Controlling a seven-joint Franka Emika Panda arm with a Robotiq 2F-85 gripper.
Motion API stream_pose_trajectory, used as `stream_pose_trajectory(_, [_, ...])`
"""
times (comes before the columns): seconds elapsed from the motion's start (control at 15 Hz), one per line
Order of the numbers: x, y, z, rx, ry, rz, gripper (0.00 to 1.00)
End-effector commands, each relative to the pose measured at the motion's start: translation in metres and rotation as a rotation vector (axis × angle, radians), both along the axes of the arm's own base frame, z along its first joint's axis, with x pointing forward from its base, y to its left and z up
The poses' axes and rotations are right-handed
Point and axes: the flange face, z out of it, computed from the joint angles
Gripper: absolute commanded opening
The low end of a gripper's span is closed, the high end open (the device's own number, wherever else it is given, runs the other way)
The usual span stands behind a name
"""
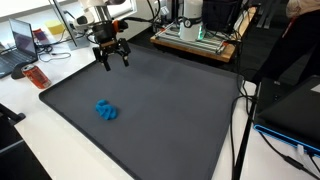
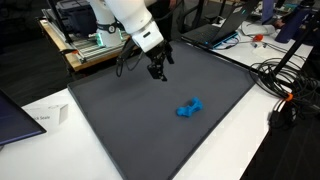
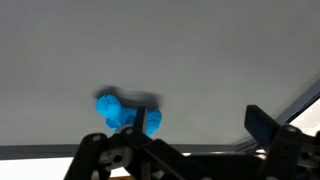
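Note:
My gripper [image 1: 112, 60] hangs open and empty above the far part of a dark grey mat [image 1: 170, 100]; it also shows in an exterior view [image 2: 158, 71]. A small blue object [image 1: 106, 110] lies on the mat well away from the gripper, also seen in an exterior view [image 2: 189, 108]. In the wrist view the blue object [image 3: 122, 111] lies on the grey mat beyond the left finger, and the two dark fingers [image 3: 200, 125] stand wide apart with nothing between them.
The mat [image 2: 120, 110] covers most of a white table. A laptop [image 1: 22, 45] and an orange item [image 1: 37, 76] lie beside the mat. A device on a wooden board [image 1: 195, 38] stands behind it. Cables [image 2: 290, 85] trail at one side.

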Motion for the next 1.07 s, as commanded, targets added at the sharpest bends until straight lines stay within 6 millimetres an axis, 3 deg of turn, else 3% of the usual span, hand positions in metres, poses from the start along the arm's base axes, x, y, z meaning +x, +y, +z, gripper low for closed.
stream_pose_trajectory(0.0, [-0.019, 0.029, 0.014, -0.034, 0.028, -0.148, 1.00])
stream_pose_trajectory(0.47, [-0.014, 0.088, 0.021, -0.074, 0.120, -0.332, 1.00])
stream_pose_trajectory(1.0, [0.006, 0.119, 0.035, -0.131, 0.171, -0.585, 1.00])
